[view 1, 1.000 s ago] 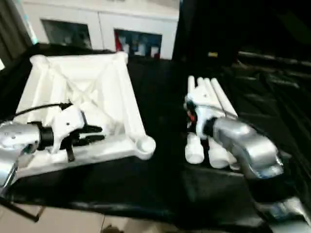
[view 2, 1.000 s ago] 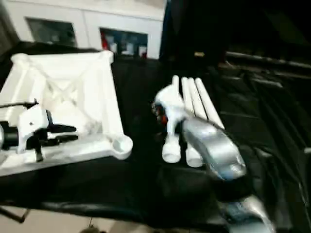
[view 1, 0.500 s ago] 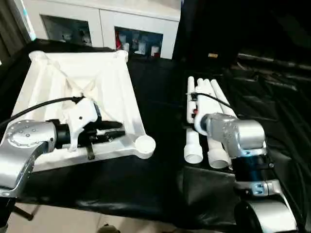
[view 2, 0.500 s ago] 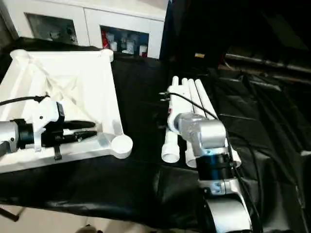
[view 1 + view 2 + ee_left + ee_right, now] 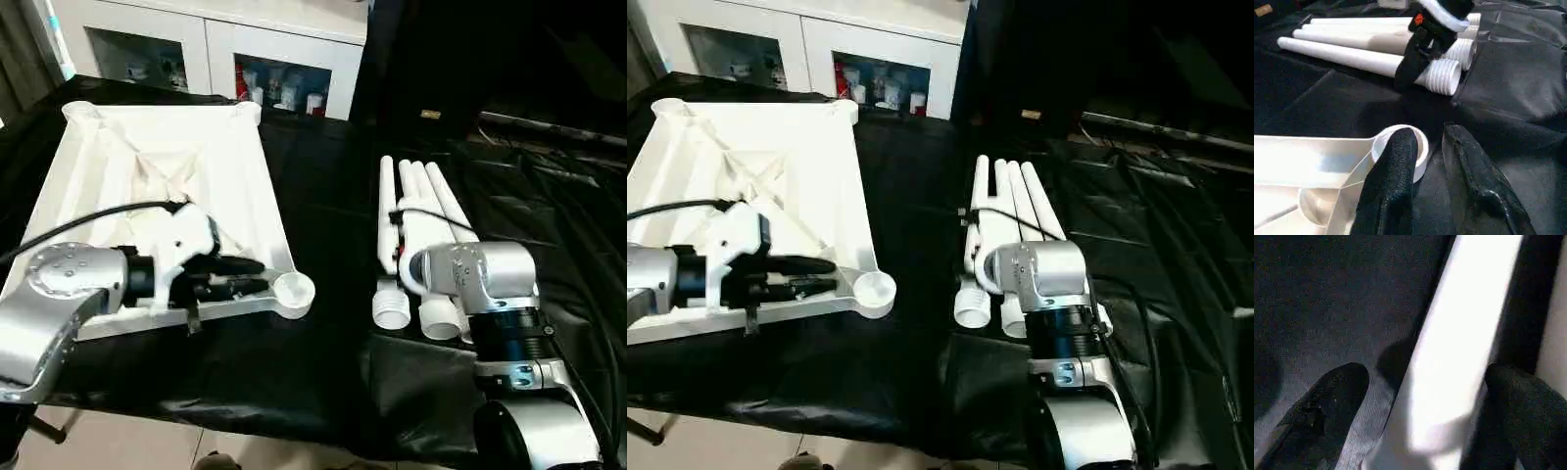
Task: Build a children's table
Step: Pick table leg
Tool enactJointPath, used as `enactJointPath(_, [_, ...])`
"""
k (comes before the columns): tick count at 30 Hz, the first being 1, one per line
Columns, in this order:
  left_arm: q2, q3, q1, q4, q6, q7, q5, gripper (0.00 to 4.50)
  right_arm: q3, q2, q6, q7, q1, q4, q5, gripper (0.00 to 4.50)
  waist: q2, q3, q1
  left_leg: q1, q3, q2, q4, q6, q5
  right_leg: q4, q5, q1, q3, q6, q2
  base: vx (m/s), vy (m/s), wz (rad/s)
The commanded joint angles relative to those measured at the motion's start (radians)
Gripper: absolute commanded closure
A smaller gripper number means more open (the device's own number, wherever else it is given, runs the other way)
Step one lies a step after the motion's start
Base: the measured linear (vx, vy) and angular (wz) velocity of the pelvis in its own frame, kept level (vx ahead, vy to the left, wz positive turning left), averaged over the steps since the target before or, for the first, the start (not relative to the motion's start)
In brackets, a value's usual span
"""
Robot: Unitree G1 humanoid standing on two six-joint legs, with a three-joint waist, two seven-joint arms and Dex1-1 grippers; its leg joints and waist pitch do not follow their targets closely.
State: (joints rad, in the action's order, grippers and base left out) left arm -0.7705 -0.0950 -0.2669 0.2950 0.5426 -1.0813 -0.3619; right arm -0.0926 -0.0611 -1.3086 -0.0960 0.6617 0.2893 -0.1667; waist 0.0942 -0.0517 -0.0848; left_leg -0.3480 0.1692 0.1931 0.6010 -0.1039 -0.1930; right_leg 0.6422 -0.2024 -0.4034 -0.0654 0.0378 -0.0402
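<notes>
White plastic tabletop (image 5: 157, 176) lies underside up; the left gripper (image 5: 1432, 147), narrowly parted and holding nothing, has slid along its near rim to the corner socket (image 5: 294, 291). The right gripper (image 5: 1415, 416) has dropped, wide open, astride one leg (image 5: 1459, 357), ready to clamp

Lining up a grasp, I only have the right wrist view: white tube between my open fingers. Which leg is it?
Observer: The right gripper straddles the leg nearest the tabletop, outermost of four lying side by side.
Operator: Which end?
Observer: Close to its ribbed wide end, the end toward the robot.
Operator: Where's the left arm?
Observer: Left gripper sits at the tabletop's near corner socket, fingers slightly apart, holding nothing I can see.
</notes>
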Motion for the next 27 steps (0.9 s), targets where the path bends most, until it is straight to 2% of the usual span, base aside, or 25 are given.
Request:
enactJointPath(1, [-0.012,-0.012,0.003,0.034,0.019,-0.011,-0.02,3.35,-0.037,0.003,-0.021,0.013,0.007,0.013,-0.014,0.38,-0.019,0.054,0.004,0.007,-0.007,0.031,-0.076,-0.076,-0.121,-0.074,-0.201,0.048,0.065,0.068,-0.088,0.0,0.0,0.0])
enactJointPath(4, [-0.015,-0.02,0.005,0.055,0.043,-0.011,-0.039,3.35,-0.06,0.01,-0.026,0.018,0.005,0.036,-0.015,0.66,-0.02,0.054,0.004,0.008,-0.007,0.032,-0.076,-0.079,-0.125,-0.073,-0.195,0.048,0.065,0.073,-0.088,0.0,0.0,0.0])
enactJointPath(7, [-0.02,-0.024,0.009,0.058,0.039,-0.012,-0.037,3.35,-0.059,0.012,-0.029,0.011,0.005,0.047,-0.019,0.84,-0.017,0.053,0.002,0.006,-0.006,0.03,-0.077,-0.078,-0.127,-0.076,-0.215,0.049,0.064,0.062,-0.087,0.0,0.0,0.0])
enactJointPath(10, [-0.022,-0.025,0.014,0.062,0.04,-0.014,-0.036,3.35,-0.062,0.015,-0.03,0.009,0.005,0.055,-0.02,1.18,-0.019,0.053,0.003,0.006,-0.007,0.031,-0.077,-0.081,-0.133,-0.079,-0.232,0.048,0.064,0.053,-0.088,0.0,0.0,0.0])
enactJointPath(16, [-0.033,-0.036,0.023,0.076,0.035,-0.009,-0.007,3.35,-0.079,0.02,-0.024,0.007,0.015,0.089,-0.028,1.69,-0.016,0.053,0.004,0.006,-0.008,0.032,-0.077,-0.082,-0.138,-0.078,-0.244,0.047,0.064,0.049,-0.088,0.0,0.0,0.0])
enactJointPath(17, [-0.033,-0.041,0.023,0.077,0.031,0.016,0.009,3.19,-0.099,0.027,-0.021,0.012,0.021,0.113,-0.037,1.77,-0.014,0.052,0.004,0.006,-0.008,0.032,-0.078,-0.082,-0.146,-0.081,-0.258,0.045,0.064,0.046,-0.088,0.0,0.0,0.0])
enactJointPath(22, [-0.029,-0.047,0.025,0.077,0.008,0.027,0.022,2.98,-0.114,0.03,-0.007,0.014,0.025,0.141,-0.04,2.14,-0.017,0.054,0.005,0.008,-0.008,0.031,-0.077,-0.085,-0.147,-0.08,-0.251,0.044,0.063,0.047,-0.088,0.0,0.0,0.0])
enactJointPath(24, [-0.016,-0.048,0.023,0.08,0.019,0.032,0.009,2.63,-0.125,0.028,0.009,0.015,0.028,0.169,-0.04,2.39,-0.015,0.053,0.006,0.007,-0.008,0.031,-0.078,-0.088,-0.156,-0.08,-0.255,0.044,0.063,0.05,-0.087,0.0,0.0,0.0])
enactJointPath(26, [0.007,-0.046,0.015,0.082,0.019,0.051,0.005,2.57,-0.136,0.025,0.018,0.016,0.031,0.188,-0.042,2.5,-0.015,0.053,0.008,0.008,-0.009,0.031,-0.077,-0.089,-0.17,-0.082,-0.272,0.043,0.062,0.053,-0.088,0.0,0.0,0.0])
enactJointPath(27, [0.02,-0.042,0.006,0.087,0.035,0.063,-0.005,2.44,-0.139,0.021,0.023,0.016,0.035,0.195,-0.041,2.54,-0.02,0.053,0.005,0.01,-0.01,0.031,-0.077,-0.09,-0.179,-0.083,-0.281,0.042,0.062,0.052,-0.089,0.0,0.0,0.0])
